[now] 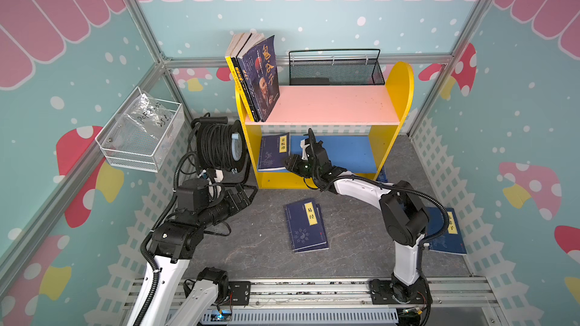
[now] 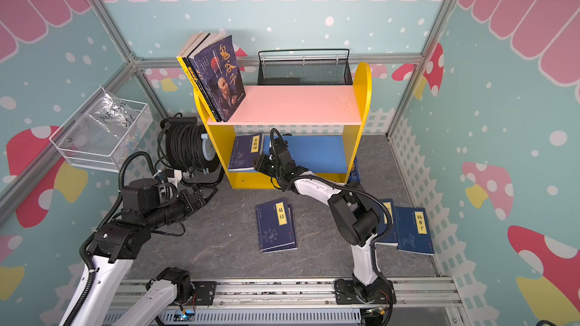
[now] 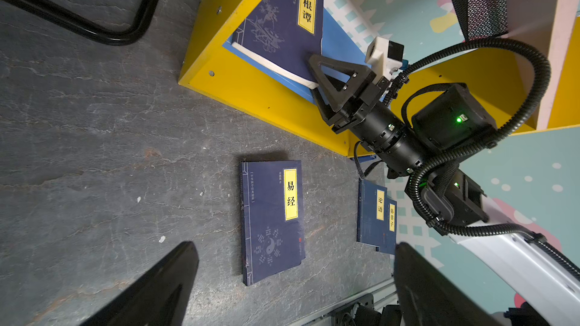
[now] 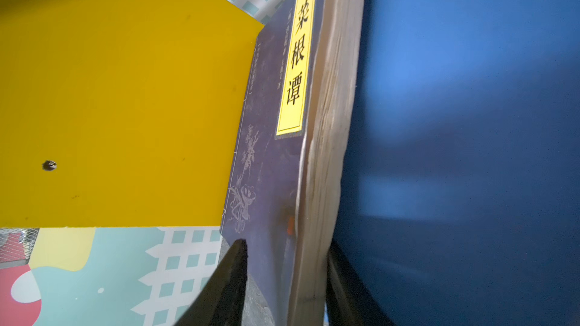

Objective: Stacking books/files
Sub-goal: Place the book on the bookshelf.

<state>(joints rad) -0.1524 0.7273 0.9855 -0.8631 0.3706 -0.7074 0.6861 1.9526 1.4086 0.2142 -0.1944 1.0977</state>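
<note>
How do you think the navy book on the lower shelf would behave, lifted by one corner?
Likely floppy: the navy book is a thin paperback with wavy page edges, so it may sag. Probably light, given that thinness.

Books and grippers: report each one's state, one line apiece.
Shelf book: flat on the lower shelf, jaws around its corner.
Floor book: flat, untouched.
Top-shelf books: standing side by side.
Right-side books: flat, overlapping.
Left gripper: open, empty.
Right gripper: straddles the shelf book; grip unclear.
</note>
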